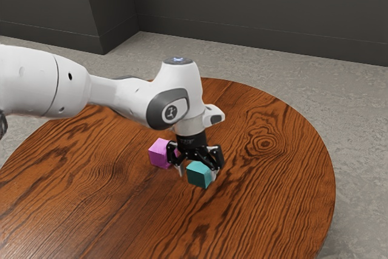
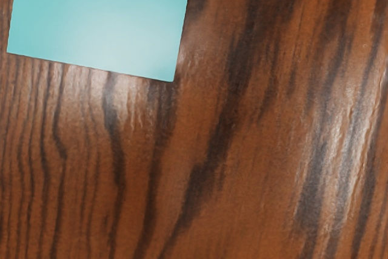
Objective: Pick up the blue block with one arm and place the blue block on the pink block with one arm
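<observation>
The pincer (image 1: 197, 161) hangs low just beside the blue block, jaws spread, gripping nothing. The blue block (image 1: 199, 174) (more teal, really) sits on the bench (image 1: 273, 150) near the pink block. This looks like the lining-up step. Next the pincer must straddle the blue block squarely, then clench.

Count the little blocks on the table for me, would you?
2. The pink block sits midway on the table; the blue block lies close beside it, toward the exterior view's right. The arm could hide another.
</observation>
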{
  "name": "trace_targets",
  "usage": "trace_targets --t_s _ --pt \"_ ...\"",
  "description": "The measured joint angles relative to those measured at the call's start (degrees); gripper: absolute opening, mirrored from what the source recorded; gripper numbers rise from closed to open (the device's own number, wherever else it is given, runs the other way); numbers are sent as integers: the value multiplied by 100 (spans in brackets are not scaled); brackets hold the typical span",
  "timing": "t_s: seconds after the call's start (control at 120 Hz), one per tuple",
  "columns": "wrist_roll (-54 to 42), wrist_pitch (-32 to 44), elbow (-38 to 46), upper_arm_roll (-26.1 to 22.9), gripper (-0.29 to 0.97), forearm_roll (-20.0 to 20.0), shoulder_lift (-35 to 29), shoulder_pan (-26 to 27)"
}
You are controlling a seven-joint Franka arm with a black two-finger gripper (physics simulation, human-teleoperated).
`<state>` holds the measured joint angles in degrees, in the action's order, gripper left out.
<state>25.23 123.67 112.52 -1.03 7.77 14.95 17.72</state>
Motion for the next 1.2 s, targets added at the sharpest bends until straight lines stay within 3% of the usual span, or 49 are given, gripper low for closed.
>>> trace_targets --t_s 0.317,0.508,0.8,1.2 --pt "-1047 105 -364 259 68 -48 427 -143" --pt "-1459 129 -429 -300 68 -146 528 -628" --pt "-1629 157 -761 -331 68 176 930 -663" --pt "-1991 164 -1010 -178 68 -149 1135 -663"
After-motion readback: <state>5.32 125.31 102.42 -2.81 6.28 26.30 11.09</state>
